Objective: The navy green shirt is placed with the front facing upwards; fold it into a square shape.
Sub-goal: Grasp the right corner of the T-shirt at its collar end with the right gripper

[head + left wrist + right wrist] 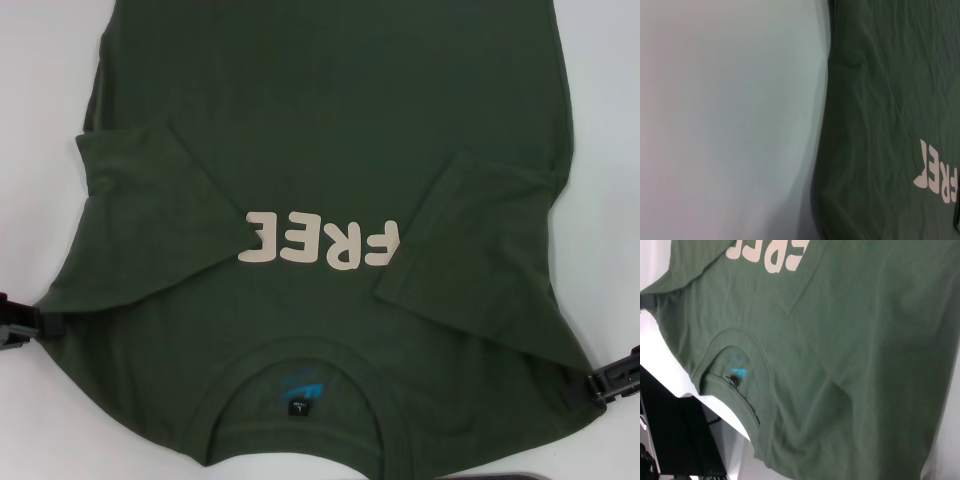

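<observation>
Green shirt (330, 150) flat on white table (600, 120), front up, collar (300, 385) nearest robot, both sleeves folded in over chest beside FREE lettering (320, 243). Left gripper (18, 322) at shirt's left shoulder edge, right gripper (612, 378) at right shoulder edge; left is pinching cloth, can't tell whether right is spread or pinching cloth

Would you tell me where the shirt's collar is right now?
In the head view, the collar sits at the near middle edge of the navy green shirt, just below the FREE lettering, between the left gripper and right gripper.
</observation>
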You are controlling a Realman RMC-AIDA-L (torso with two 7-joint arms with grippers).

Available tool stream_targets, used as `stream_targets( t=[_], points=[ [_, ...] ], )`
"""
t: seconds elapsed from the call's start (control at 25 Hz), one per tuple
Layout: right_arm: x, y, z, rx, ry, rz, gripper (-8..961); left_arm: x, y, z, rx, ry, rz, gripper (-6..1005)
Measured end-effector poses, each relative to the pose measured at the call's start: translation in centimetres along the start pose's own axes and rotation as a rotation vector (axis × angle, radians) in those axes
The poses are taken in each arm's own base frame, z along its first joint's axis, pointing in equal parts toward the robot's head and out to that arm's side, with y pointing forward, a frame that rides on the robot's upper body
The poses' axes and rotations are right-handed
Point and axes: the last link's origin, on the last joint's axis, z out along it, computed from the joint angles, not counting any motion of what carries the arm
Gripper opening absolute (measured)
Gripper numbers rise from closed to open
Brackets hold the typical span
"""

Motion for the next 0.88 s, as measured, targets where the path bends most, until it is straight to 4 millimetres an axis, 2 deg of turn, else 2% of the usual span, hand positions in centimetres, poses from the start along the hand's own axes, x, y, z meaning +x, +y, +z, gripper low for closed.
stream_targets(
  t=[0.88],
  points=[
    [-0.7,0.6,1.2,-0.003,0.016,-0.028,852,0.1,0.1,-0.1,0.004,0.001,0.006,34]
  ],
)
